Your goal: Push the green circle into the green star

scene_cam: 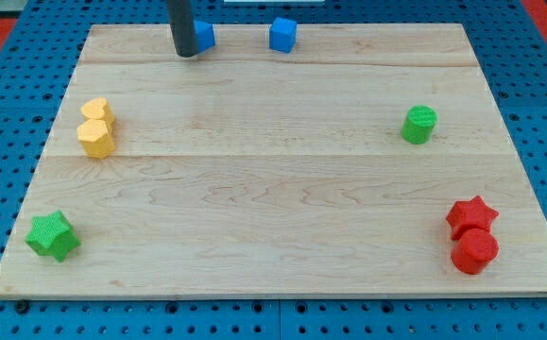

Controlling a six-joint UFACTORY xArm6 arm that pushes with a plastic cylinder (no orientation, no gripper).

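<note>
The green circle [419, 125] stands near the view's right edge of the wooden board, upper half. The green star [53, 236] lies at the view's bottom left corner, far from the circle. My tip [186, 55] is at the view's top, left of centre, touching or just in front of a blue block [203, 36]. The tip is far from both green blocks.
A blue cube [283, 35] sits at the view's top centre. Two yellow blocks [95, 127] touch each other at the left. A red star [470, 215] and a red circle [474, 251] touch at the bottom right. The wooden board [273, 189] lies on a blue pegboard.
</note>
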